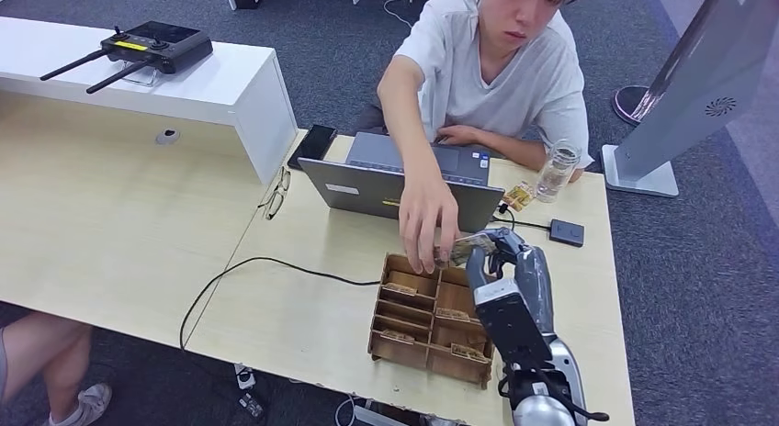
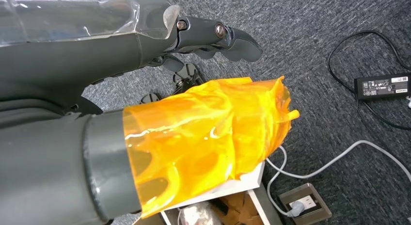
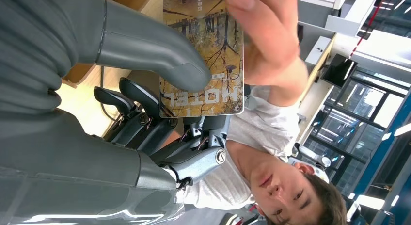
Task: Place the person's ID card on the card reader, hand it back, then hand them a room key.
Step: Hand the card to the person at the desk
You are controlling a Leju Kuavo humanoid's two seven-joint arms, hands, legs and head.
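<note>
right hand (image 1: pixel 496 252) grips room key (image 3: pixel 203 55) | person's hand (image 1: pixel 427 219) touching key edge

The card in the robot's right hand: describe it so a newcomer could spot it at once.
Start at the open laptop on the light wooden desk, then drop to the brown compartmented box before it. Just above the box, the right hand and a person's hand both pinch the card. It alone shows golden trees and the word HOTEL.

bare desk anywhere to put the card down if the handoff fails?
Bare wood lies left of the wooden tray, past the black cable, and on the desk right of the right hand. Crowded behind: laptop, jar, person's hand on the card.
</note>
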